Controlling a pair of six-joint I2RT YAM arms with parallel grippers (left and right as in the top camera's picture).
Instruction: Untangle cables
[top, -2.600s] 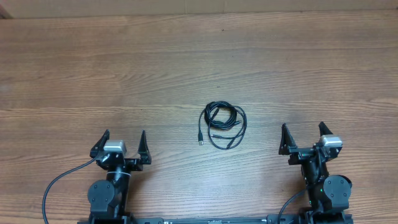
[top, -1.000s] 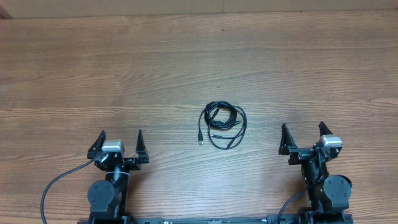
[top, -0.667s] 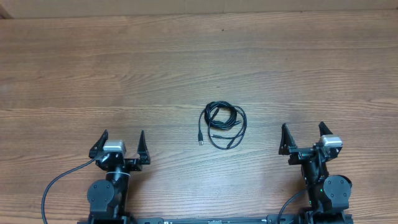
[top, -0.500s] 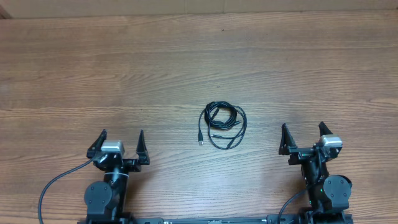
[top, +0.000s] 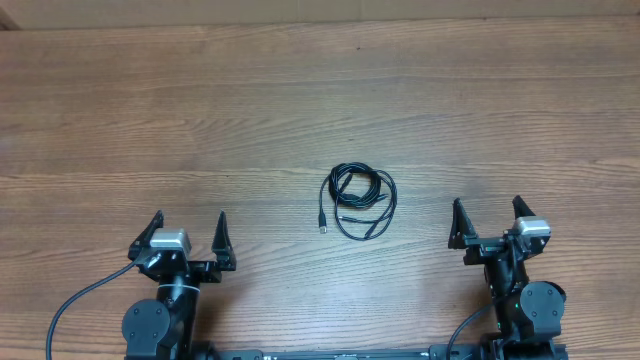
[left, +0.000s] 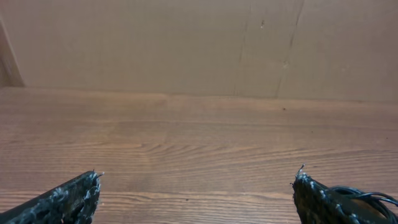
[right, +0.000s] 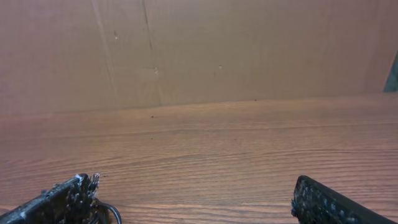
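The cables (top: 360, 201) lie as one small bundle of thin black loops in the middle of the wooden table (top: 320, 110), with a small plug end sticking out at the bundle's lower left. My left gripper (top: 186, 236) is open and empty at the front left, well away from the bundle. My right gripper (top: 487, 221) is open and empty at the front right. In the left wrist view the open fingers (left: 196, 190) frame bare wood, with a bit of cable (left: 373, 196) at the lower right. In the right wrist view the open fingers (right: 193, 196) frame bare wood, with cable (right: 109, 211) at the lower left.
A tan cardboard wall (left: 199, 43) stands along the table's far edge; it also shows in the right wrist view (right: 199, 50). Thin black cables run back from both grippers along the arms.
My left arm has shifted a little to the left and toward the front edge. The right arm and the cable bundle have not moved.
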